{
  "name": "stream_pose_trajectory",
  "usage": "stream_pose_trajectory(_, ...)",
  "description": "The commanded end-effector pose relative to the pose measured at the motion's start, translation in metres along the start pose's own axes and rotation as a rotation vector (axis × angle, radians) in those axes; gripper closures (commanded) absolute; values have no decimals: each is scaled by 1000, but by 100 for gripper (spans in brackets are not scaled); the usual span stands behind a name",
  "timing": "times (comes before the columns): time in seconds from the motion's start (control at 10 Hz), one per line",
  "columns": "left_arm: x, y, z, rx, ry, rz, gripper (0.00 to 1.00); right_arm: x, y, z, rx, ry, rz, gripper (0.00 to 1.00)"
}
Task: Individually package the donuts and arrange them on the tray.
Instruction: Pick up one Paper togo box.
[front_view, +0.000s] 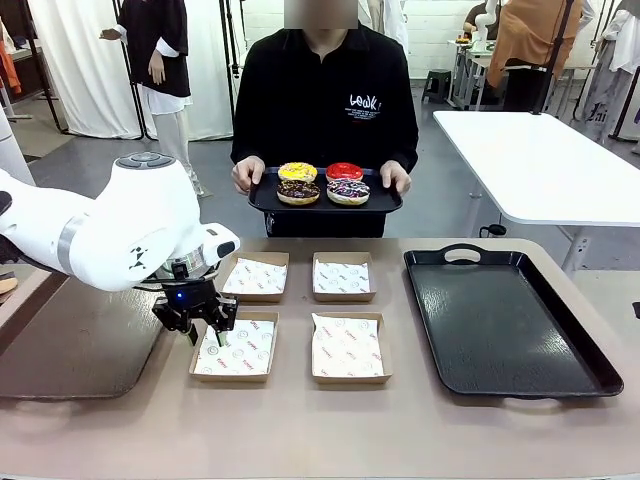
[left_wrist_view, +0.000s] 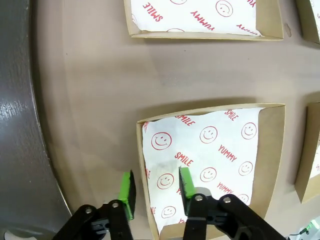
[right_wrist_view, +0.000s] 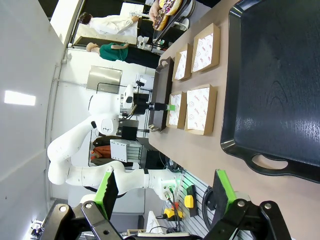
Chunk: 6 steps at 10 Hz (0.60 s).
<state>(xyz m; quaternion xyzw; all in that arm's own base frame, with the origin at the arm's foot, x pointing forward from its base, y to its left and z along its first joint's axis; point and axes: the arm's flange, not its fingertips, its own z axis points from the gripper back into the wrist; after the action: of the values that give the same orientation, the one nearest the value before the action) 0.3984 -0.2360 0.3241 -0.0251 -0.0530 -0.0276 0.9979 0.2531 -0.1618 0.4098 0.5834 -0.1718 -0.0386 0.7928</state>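
The left hand (front_view: 207, 338) is being held about half open and low over the counter (front_view: 300, 430), with nothing clamped. One green pad (left_wrist_view: 127, 192) is being kept outside the side wall of the nearest box (left_wrist_view: 272, 150), and the other inside, over its printed paper (left_wrist_view: 215, 150). Straddled like this, the wall is probably being lined up for a pinch, so that the box can be shifted or steadied for filling.

The donuts (front_view: 322, 183) are being carried well ahead of this hand on a small tray (front_view: 262, 203), which is being gripped at both ends by the person's hands (front_view: 245, 176). The right hand (right_wrist_view: 165, 175) is being held wide open and empty, just short of the handle end of the big tray (right_wrist_view: 280, 75).

Room on the left hand's outer side is being limited by a dark tray (front_view: 70, 350) lying close by. Ahead and inward, three more boxes (front_view: 340, 277) are being kept in tight rows, while the big tray is being left bare.
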Motion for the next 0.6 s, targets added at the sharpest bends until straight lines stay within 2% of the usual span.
stream_pose_trajectory(0.0,-3,2,2,-23,1,-6,100,0,0,1,7,0,0,0)
stream_pose_trajectory(0.5,-1,3,3,-27,20,-9,100,0,0,1,7,0,0,0)
